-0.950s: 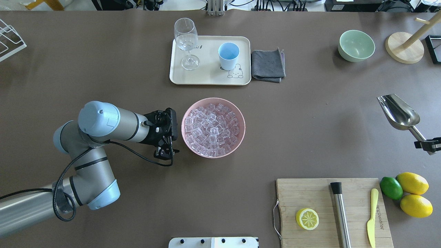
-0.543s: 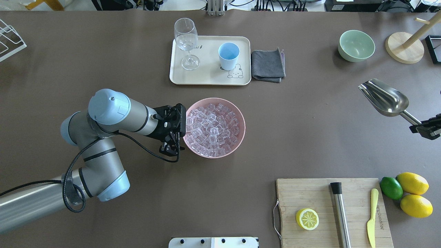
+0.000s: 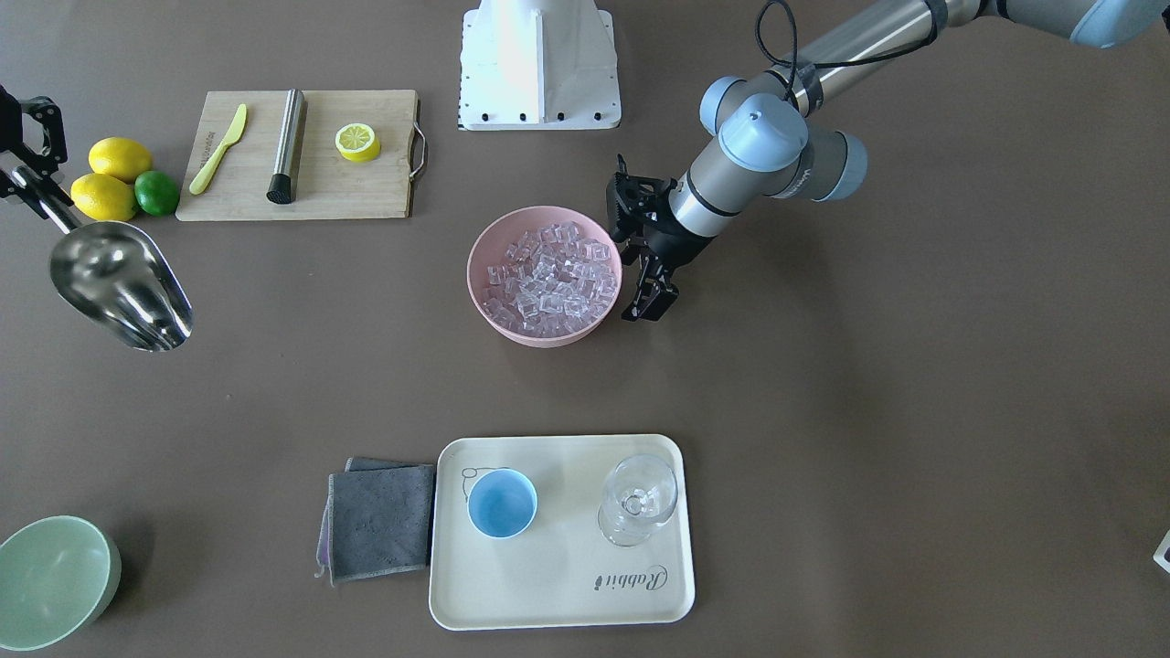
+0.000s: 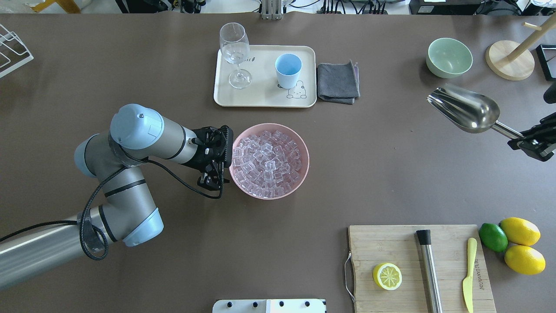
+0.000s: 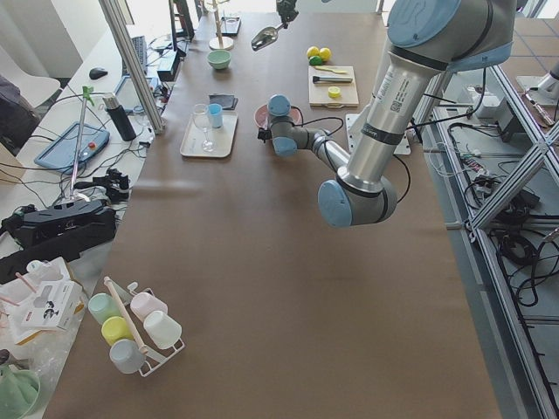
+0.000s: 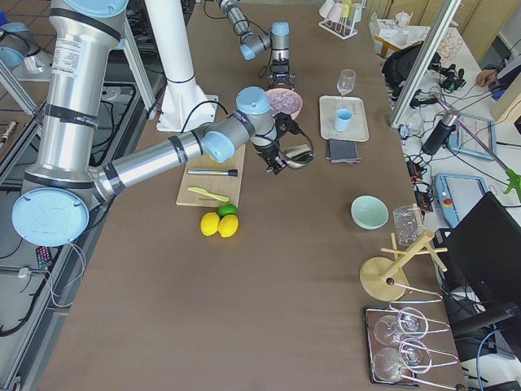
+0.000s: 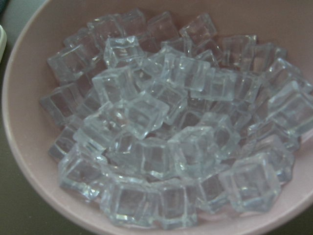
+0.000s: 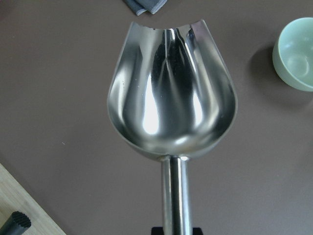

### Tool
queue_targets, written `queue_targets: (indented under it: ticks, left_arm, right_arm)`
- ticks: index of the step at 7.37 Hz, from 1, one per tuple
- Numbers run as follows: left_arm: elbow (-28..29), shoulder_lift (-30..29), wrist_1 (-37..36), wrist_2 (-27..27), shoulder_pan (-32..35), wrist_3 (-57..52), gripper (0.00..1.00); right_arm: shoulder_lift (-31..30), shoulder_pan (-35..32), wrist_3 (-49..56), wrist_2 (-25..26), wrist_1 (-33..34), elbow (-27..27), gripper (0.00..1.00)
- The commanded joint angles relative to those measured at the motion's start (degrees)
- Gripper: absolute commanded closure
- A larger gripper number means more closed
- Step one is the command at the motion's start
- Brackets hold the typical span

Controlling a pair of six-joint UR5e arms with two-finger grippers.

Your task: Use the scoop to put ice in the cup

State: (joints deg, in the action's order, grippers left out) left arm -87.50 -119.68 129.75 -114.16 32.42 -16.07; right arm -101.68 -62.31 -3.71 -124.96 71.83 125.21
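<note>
The ice [image 4: 268, 161] is a heap of clear cubes in a pink bowl [image 4: 304, 148] at mid-table; it fills the left wrist view [image 7: 166, 137]. The light-blue cup [image 4: 288, 69] stands upright and empty on a cream tray [image 4: 260, 98], also in the front view [image 3: 502, 503]. My right gripper [image 4: 527, 142] is shut on the handle of the silver scoop [image 4: 467, 108], held in the air at the right, trough empty [image 8: 171, 93]. My left gripper [image 4: 212, 179] points down just beside the bowl's left rim, fingers wide apart, holding nothing.
A wine glass [image 4: 235, 54] stands on the tray beside the cup. A grey cloth [image 4: 338, 82] lies right of the tray. A pale green bowl [image 4: 449, 57] and a wooden stand [image 4: 510, 61] are far right. A cutting board [image 4: 417, 269] holds a lemon half, steel cylinder and knife.
My right gripper has carried the scoop farther from me and leftward, toward the table's middle. My left gripper moved up to the pink bowl's rim, then stayed about there.
</note>
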Motion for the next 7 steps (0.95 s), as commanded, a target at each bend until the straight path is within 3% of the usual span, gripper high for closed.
queue_targets:
  ticks: [1,2,3,6,7]
  left_arm:
    - [0.32,0.15,-0.02,-0.01,0.72,0.86,0.01]
    - [0.32,0.15,-0.02,-0.01,0.72,0.95,0.01]
    - [0.32,0.15,-0.02,-0.01,0.72,0.95,0.01]
    - [0.14,0.32,-0.02,-1.84,2.63,1.13,0.01]
    - [0.14,1.63,0.07,-6.64,5.78,1.22,0.01]
  right_arm:
    - [10.47,2.18,9.44,0.94,16.65,1.17,1.00]
    - [18.98,5.07,15.69,2.08,32.08,4.04,1.00]
    - [25.16,9.27,20.36,7.39,41.11,6.16,1.00]
    - [28.10,15.44,25.16,12.70,44.43,6.18,1.00]
    - [34.30,18.34,25.16,15.68,53.15,5.83,1.00]
